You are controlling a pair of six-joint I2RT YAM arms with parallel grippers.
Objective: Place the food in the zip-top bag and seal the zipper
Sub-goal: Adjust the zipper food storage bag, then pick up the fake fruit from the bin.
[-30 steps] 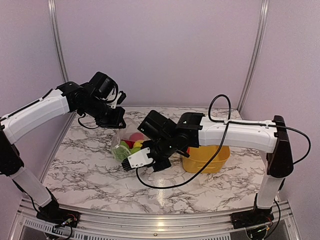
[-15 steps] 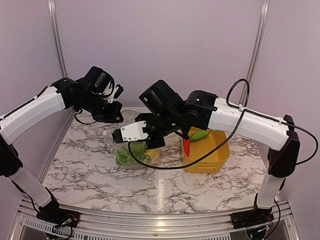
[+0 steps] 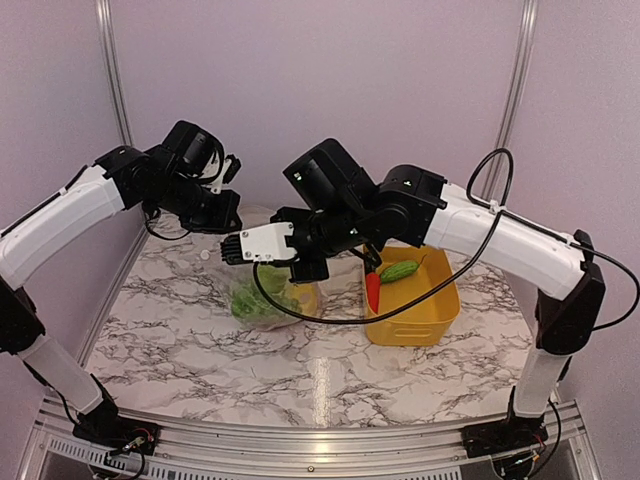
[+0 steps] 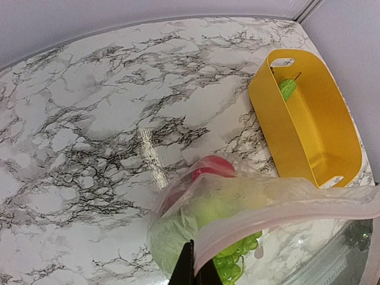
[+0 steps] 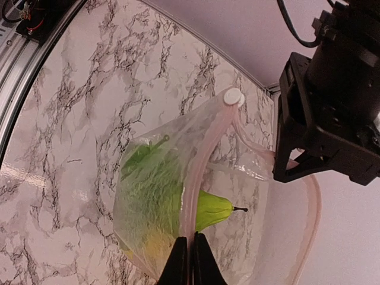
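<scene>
The clear zip-top bag (image 3: 263, 300) hangs above the marble table, held up by both grippers. Through its plastic I see food: a red apple (image 4: 211, 167), a green pear (image 5: 214, 209), leafy greens (image 5: 148, 184) and green grapes (image 4: 237, 261). My left gripper (image 4: 193, 274) is shut on the pinkish zipper (image 4: 285, 211) strip at one end of the mouth. My right gripper (image 5: 191, 261) is shut on the same zipper (image 5: 205, 157) further along. In the top view the left gripper (image 3: 222, 220) and right gripper (image 3: 230, 250) sit close together above the bag.
A yellow basket (image 3: 425, 318) stands right of the bag, holding a bumpy green vegetable (image 3: 398, 271) and a red carrot-like piece (image 3: 373, 290). The left wrist view also shows the basket (image 4: 270, 127). A white slider tab (image 5: 233, 97) sits on the bag's mouth. Walls close the table's back and sides.
My right gripper rose up and left and closed on the zipper strip. The left arm lifted too, and the bag now hangs off the table.
</scene>
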